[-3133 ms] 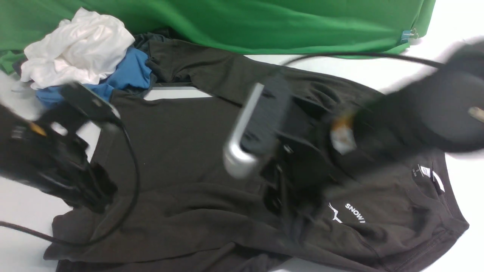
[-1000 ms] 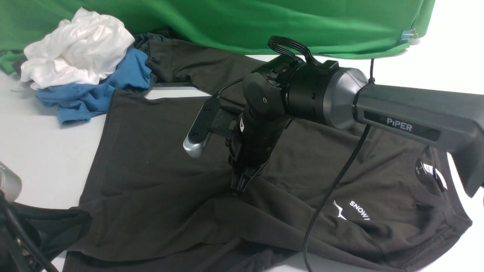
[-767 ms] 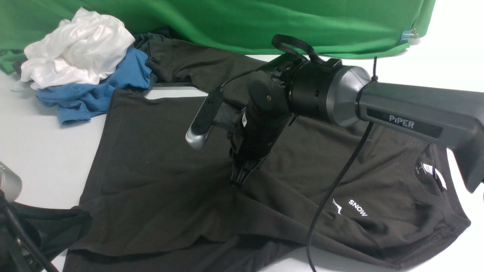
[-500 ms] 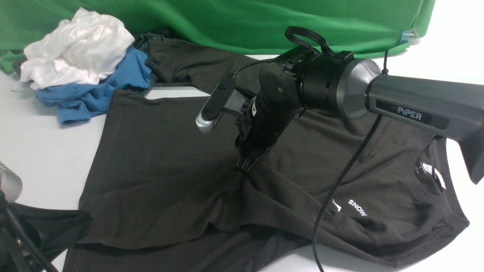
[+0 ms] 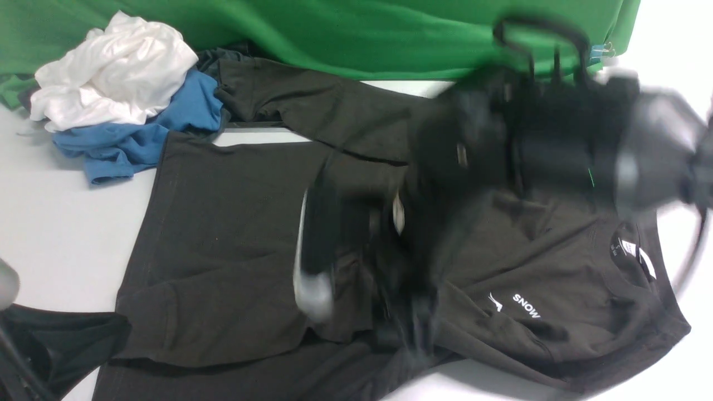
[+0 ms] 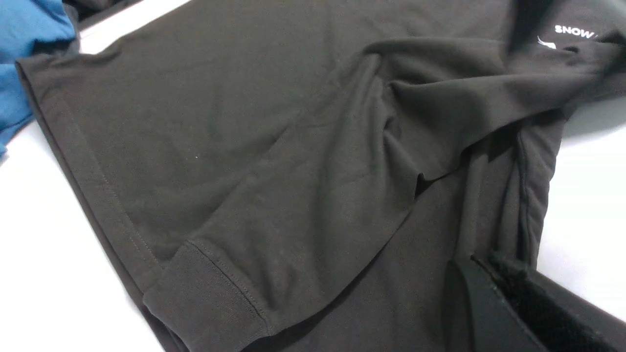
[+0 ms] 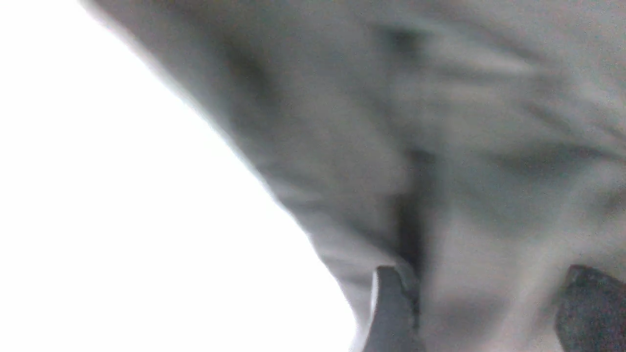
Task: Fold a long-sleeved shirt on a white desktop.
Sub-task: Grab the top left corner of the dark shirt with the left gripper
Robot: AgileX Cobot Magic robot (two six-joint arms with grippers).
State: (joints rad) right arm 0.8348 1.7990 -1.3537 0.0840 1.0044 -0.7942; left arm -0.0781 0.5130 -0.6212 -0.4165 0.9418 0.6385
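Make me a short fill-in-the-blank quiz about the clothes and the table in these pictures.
1. The small white logo on the chest of the large black-brown long-sleeved shirt reads ____.
2. The crumpled white garment lies on a bunched garment whose colour is ____.
3. The cloth backdrop behind the smooth white desktop is ____.
Missing words: SNOW; blue; green.
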